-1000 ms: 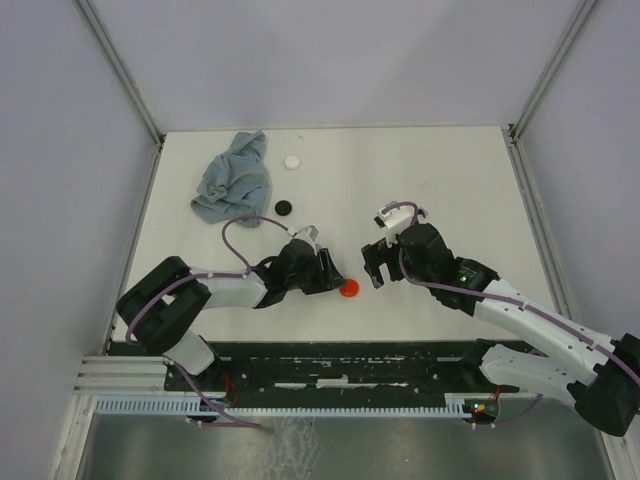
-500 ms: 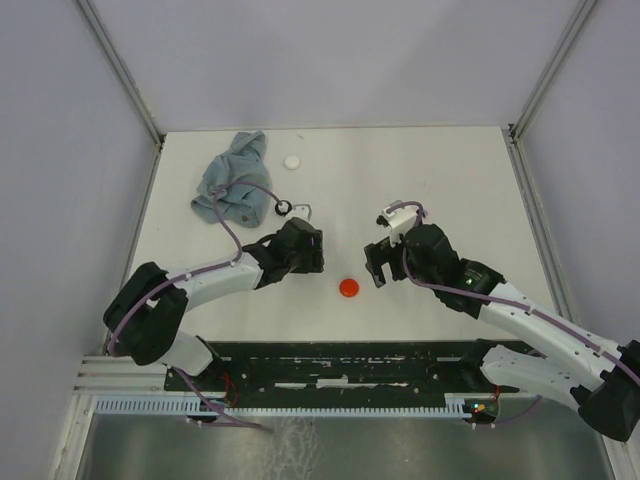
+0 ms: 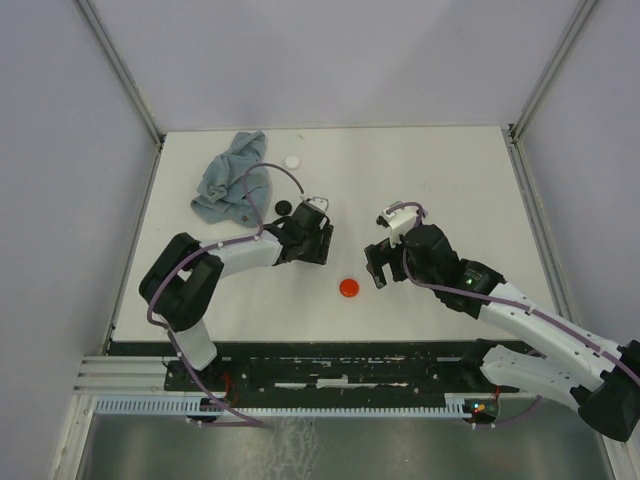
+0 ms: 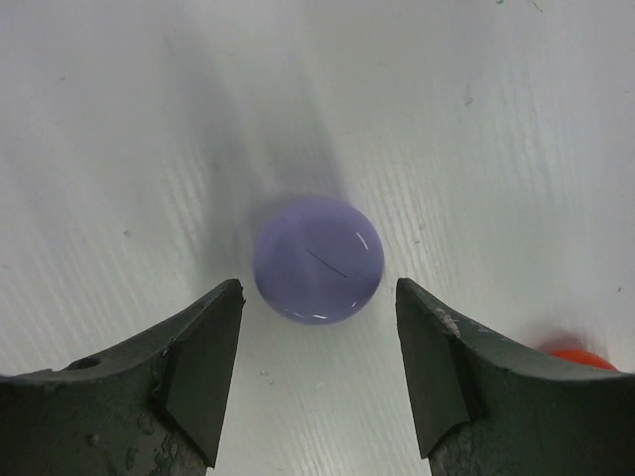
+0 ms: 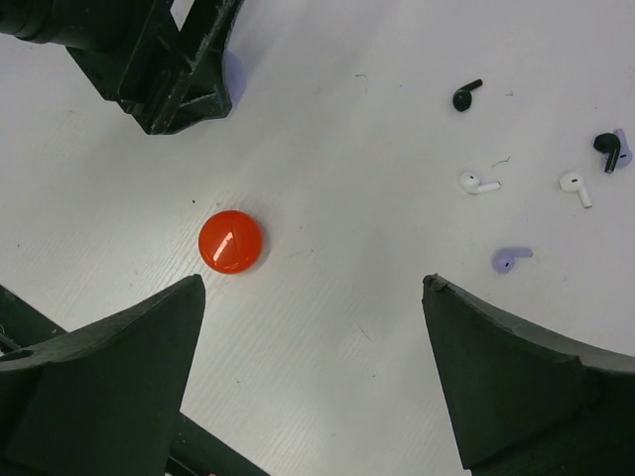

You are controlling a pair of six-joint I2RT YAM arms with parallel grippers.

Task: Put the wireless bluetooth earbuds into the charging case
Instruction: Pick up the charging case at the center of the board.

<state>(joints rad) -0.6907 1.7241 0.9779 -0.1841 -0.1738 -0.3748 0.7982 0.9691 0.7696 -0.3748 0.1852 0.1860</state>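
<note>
1. Two grippers: left gripper (image 4: 317, 288) spread about a lavender disc (image 4: 317, 260), right gripper (image 5: 313, 283) spread wide, empty.
2. Earbuds (image 5: 478, 182) lie scattered on the white table (image 3: 450, 170), apart from the red disc (image 5: 231, 241).
3. Grey walls (image 3: 350, 60) enclose it.

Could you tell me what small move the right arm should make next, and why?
Probably shift the right gripper toward the small lavender plastic earbud and lower onto it. Its jaws stand wide open with nothing between them, the earbuds lie loose on the white table, and in the right wrist view that lavender one lies nearest to a finger.
</note>
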